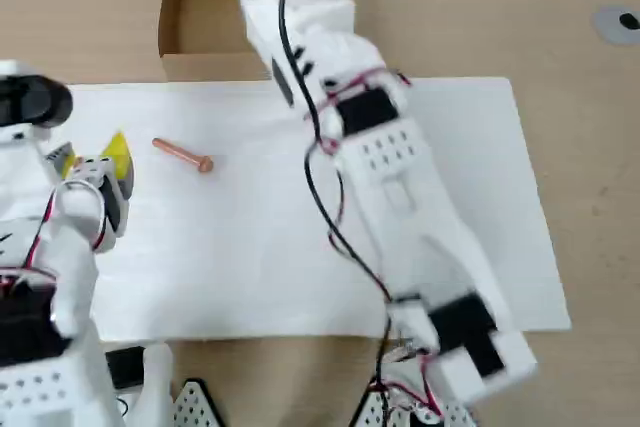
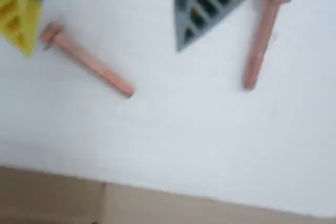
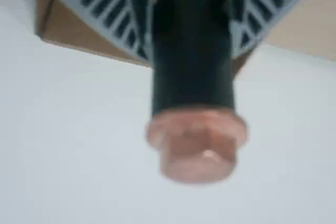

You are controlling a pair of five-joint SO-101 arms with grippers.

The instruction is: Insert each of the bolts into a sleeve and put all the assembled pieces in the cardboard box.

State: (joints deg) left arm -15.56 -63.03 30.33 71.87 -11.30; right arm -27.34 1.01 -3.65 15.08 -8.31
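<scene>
In the right wrist view my right gripper is shut on a black sleeve with a copper bolt inside; the bolt's head sticks out of the sleeve's end. The cardboard box lies just behind it. From above, the right arm stretches to the box at the table's far side. My left gripper is open over the white sheet, its yellow finger beside one loose bolt and its grey finger near a second bolt. One loose bolt lies right of the left gripper.
A white sheet covers the middle of the wooden table. The box stands open just past the sheet's far edge. A grey disc sits at the far right corner.
</scene>
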